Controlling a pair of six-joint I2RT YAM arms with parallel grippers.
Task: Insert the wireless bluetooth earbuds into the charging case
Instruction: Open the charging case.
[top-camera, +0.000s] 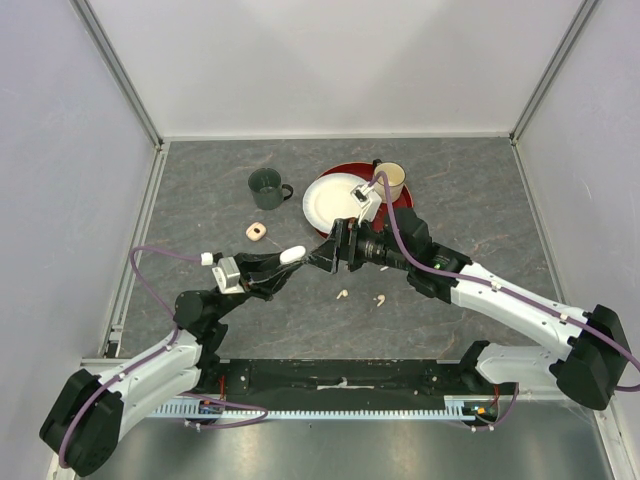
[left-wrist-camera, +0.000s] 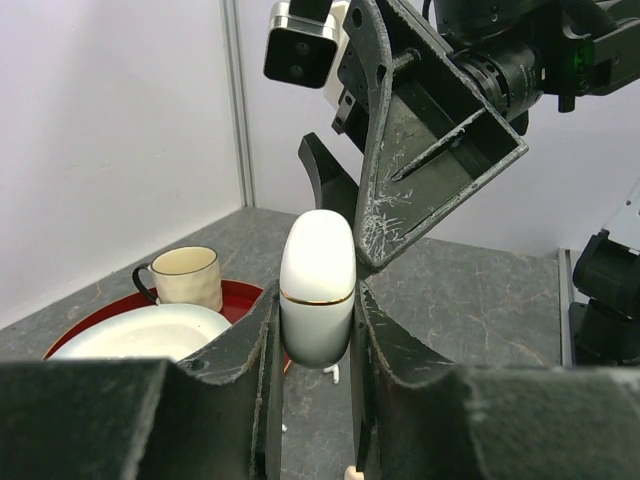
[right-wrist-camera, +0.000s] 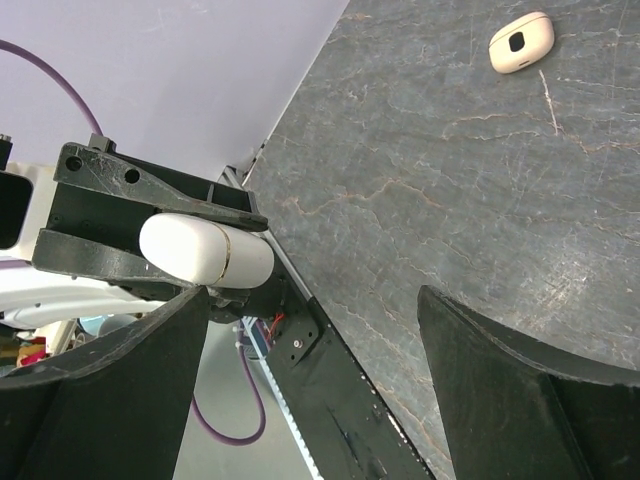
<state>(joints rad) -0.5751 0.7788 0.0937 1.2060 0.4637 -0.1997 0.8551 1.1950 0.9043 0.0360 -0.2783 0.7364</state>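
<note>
My left gripper (top-camera: 285, 262) is shut on a white charging case (top-camera: 293, 254) with a gold seam, lid closed, held above the table. In the left wrist view the case (left-wrist-camera: 317, 285) stands upright between my fingers (left-wrist-camera: 250, 350). My right gripper (top-camera: 325, 250) is open, its scratched fingers (left-wrist-camera: 430, 140) right at the case's upper end without gripping it. The right wrist view shows the case (right-wrist-camera: 205, 248) beside its left finger. Two tiny earbuds (top-camera: 342, 294) (top-camera: 380, 299) lie on the table below. One white earbud (left-wrist-camera: 333, 373) shows under the case.
A small peach object with a dark hole (top-camera: 256, 231) lies left of centre, also in the right wrist view (right-wrist-camera: 521, 43). A dark green mug (top-camera: 266, 187), a white plate (top-camera: 325, 205) on a red plate (top-camera: 345, 169) and a cream mug (top-camera: 392, 181) stand behind.
</note>
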